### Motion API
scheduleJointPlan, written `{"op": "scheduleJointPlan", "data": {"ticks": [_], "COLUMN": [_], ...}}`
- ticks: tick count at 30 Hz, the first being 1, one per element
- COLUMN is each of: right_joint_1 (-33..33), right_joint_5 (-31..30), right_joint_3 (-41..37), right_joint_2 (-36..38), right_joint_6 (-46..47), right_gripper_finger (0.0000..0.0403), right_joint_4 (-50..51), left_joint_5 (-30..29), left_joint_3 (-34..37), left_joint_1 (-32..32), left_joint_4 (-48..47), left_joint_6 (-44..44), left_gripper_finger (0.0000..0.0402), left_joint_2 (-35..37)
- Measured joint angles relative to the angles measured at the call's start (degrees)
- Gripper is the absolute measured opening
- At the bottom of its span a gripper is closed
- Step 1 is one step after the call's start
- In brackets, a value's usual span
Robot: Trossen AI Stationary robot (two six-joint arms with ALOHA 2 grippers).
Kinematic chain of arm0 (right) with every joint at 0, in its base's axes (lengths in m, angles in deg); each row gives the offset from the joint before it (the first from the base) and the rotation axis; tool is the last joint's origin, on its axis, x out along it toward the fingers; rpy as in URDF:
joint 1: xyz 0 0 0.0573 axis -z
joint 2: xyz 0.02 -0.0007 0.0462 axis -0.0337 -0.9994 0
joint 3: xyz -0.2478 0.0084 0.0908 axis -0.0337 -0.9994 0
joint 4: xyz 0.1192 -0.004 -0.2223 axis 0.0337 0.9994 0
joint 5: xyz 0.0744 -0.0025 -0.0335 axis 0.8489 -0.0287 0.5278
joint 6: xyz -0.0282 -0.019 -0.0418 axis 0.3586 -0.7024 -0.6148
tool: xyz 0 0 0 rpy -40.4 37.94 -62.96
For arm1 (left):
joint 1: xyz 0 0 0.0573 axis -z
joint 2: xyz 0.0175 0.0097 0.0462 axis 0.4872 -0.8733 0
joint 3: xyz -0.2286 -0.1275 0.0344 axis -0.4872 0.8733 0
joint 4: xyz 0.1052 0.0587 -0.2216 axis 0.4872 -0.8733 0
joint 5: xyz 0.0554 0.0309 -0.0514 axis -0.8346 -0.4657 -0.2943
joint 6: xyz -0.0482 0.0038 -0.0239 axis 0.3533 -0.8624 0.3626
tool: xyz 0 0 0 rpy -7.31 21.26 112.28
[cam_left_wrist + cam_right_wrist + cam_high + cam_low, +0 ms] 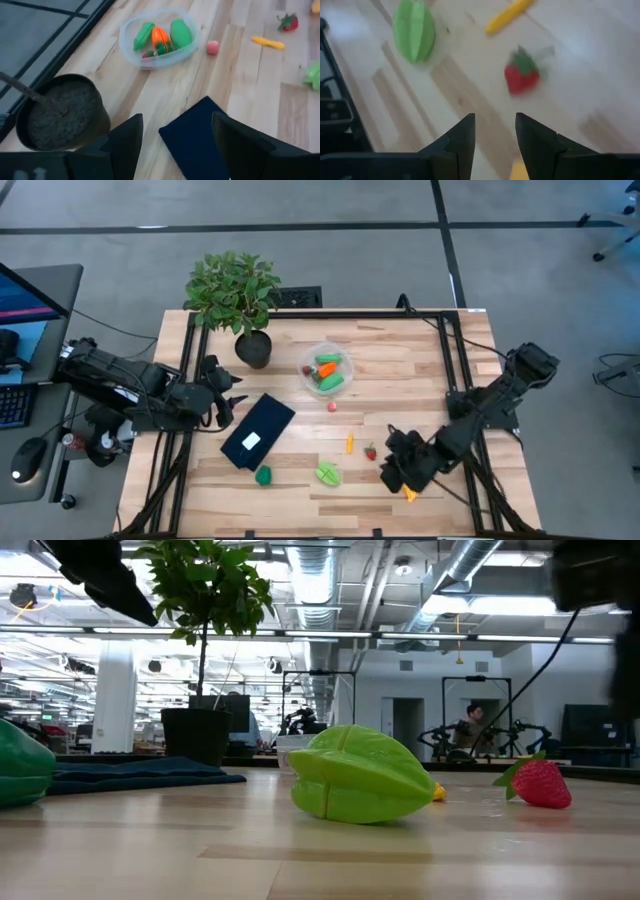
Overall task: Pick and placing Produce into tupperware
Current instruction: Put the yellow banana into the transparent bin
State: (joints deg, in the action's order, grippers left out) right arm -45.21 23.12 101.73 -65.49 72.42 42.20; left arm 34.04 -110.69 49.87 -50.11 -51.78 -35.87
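A: Which claw is nearer the loose produce?

B: The right claw (400, 467), by a long way. It hovers low near the front right of the counter (470, 360), fingers parted with nothing between them. A strawberry (521, 75) lies just ahead of it, leafy cap pointing away from the claw. A small yellow piece (409, 494) lies beside the claw on the near side.

A: And the tupperware?

B: The tupperware (328, 370) sits toward the far middle of the counter, well apart from that claw. It already holds a carrot (326, 368) and green pieces. So, as I judge it, the strawberry must be carried away from the front edge and leftward.

A: Anything on the way?

B: A slim yellow-orange piece (350, 444) lies just beyond the strawberry, its long axis running roughly toward the tub, and a small pink piece (332, 407) lies between it and the tub. The green starfruit (328, 474) lies to the left of the strawberry, and a darker green piece (263, 475) farther left.

A: The other arm?

B: The left claw (175, 145) waits at the left edge, spread and empty, over the corner of a dark flat pad (258, 431), next to the potted plant (240, 300).
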Motion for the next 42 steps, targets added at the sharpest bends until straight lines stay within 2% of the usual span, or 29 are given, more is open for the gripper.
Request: {"op": "scheduleJointPlan", "data": {"ticks": [3,6,11,14,28,35,42], "right_joint_1": [-4.3,-8.4,-12.3,-13.4,-10.9,-10.6,-10.4], "right_joint_5": [0.1,0.6,6.5,7.4,8.8,8.7,8.8], "right_joint_3": [2.1,4.3,7.5,8.9,9.5,9.5,9.5], "right_joint_2": [0.6,0.7,-1.3,-2.6,-8.4,-8.6,-8.6], "right_joint_6": [7.7,12.9,14.3,16.2,16.9,17.0,16.4], "right_gripper_finger": [0.0134,0.0134,0.0134,0.0134,0.0134,0.0135,0.0167], "right_joint_4": [6.9,9.1,10.4,13.9,15.9,17.5,16.6], "left_joint_5": [-0.1,-0.7,-1.7,-2.3,-3.1,-3.1,-3.1], "left_joint_3": [0.0,0.0,0.0,0.0,0.0,0.0,0.0], "left_joint_1": [0.0,0.0,0.0,0.0,0.0,0.0,0.0], "left_joint_4": [0.1,0.4,0.5,0.5,0.9,1.2,1.2], "left_joint_6": [-1.4,-3.3,-5.1,-5.5,-5.4,-5.0,-4.5], "left_gripper_finger": [0.0229,0.0229,0.0229,0.0229,0.0229,0.0229,0.0229], "left_joint_2": [0.3,0.3,0.3,0.3,0.3,0.3,0.3]}}
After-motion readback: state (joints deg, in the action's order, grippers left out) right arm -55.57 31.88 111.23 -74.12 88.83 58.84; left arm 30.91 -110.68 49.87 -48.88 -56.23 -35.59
